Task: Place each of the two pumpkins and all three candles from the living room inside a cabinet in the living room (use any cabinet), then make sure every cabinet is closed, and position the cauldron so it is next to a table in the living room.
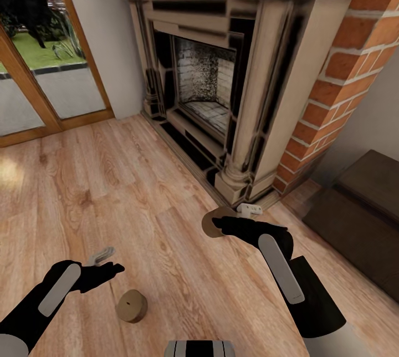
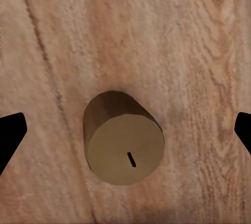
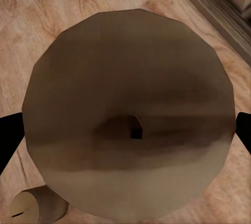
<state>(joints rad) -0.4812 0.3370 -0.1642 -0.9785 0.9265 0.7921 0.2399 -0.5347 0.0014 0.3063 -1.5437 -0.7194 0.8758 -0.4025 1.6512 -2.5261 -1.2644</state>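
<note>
From the head camera, the right claw [image 1: 213, 226] is clamped on one candle [image 1: 209, 224] and carries it off the floor [image 1: 138, 190], presumably bound for the cabinet [image 1: 366, 218] lying beyond it to the right. The left claw [image 1: 105, 260] is spread wide, poised above a second candle [image 1: 132, 305] lying on the boards just beside its tips. That makes two candles.

The left wrist camera shows that loose candle [image 2: 123, 138] centred between the parted jaws, well placed for a grasp.

The right wrist camera shows the gripped candle [image 3: 128, 114] close up, wick end on, and the loose candle [image 3: 36, 205] beyond.
</note>
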